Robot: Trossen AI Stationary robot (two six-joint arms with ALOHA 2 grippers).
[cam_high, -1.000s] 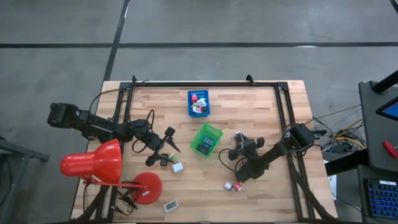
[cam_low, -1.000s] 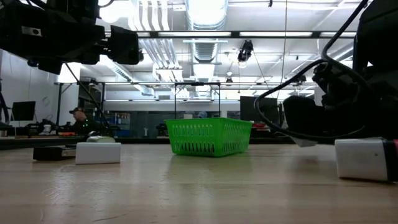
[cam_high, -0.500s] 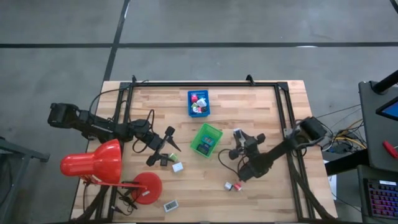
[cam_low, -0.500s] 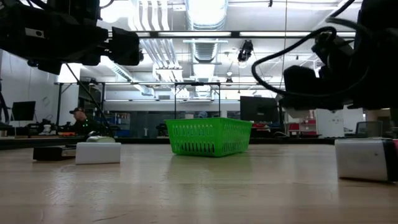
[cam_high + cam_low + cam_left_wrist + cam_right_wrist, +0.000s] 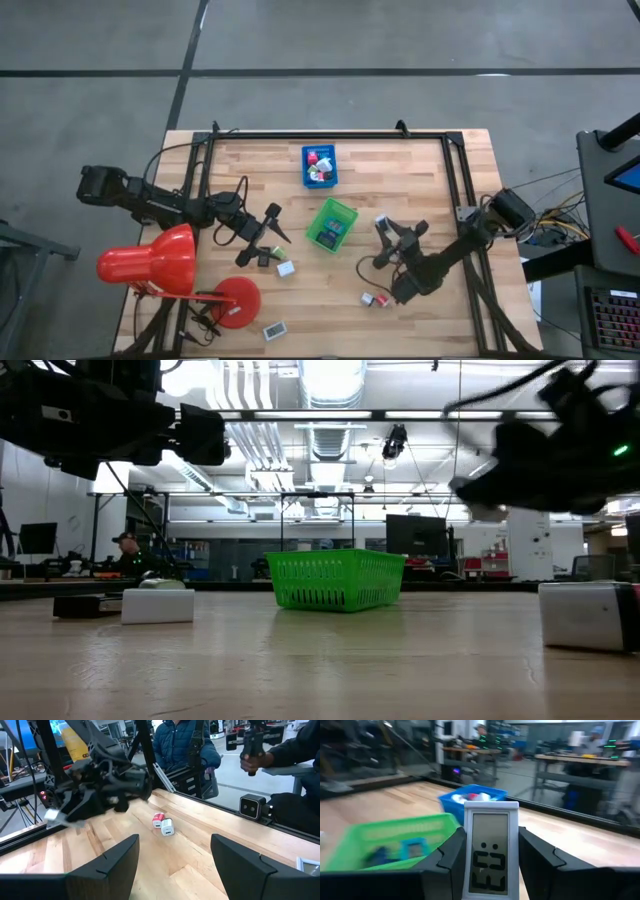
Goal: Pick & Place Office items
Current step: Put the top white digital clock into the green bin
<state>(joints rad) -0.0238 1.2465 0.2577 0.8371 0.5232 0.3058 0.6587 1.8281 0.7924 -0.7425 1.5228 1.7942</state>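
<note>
My right gripper (image 5: 491, 867) is shut on a small white piece with a grey display (image 5: 491, 850). In the high view it (image 5: 390, 232) hovers just right of the green tray (image 5: 331, 224). The blue tray (image 5: 319, 166), farther back, holds several small pieces. My left gripper (image 5: 262, 236) is open and hovers left of the green tray, above a dark piece (image 5: 263, 258) and a white piece (image 5: 285, 268) lying flat on the table. A red and a white piece (image 5: 162, 823) lie side by side near the right arm. Another display piece (image 5: 274, 329) lies at the near edge. My right gripper pinches the white display piece between its two fingers (image 5: 445, 865), one on each long side edge (image 5: 466, 855). The screen faces the wrist camera and the piece stands upright in the hold. In the low view it is lifted clear of the table.
A big red desk lamp (image 5: 150, 262) with its round base (image 5: 235, 302) stands at the near left corner. A black frame (image 5: 330, 134) runs along the table's far and side edges. A seated person in a blue jacket (image 5: 185, 745) is beyond the table.
My right gripper has risen from just above the table, carrying the white display piece higher, and its arm has swung a little toward the near edge.
</note>
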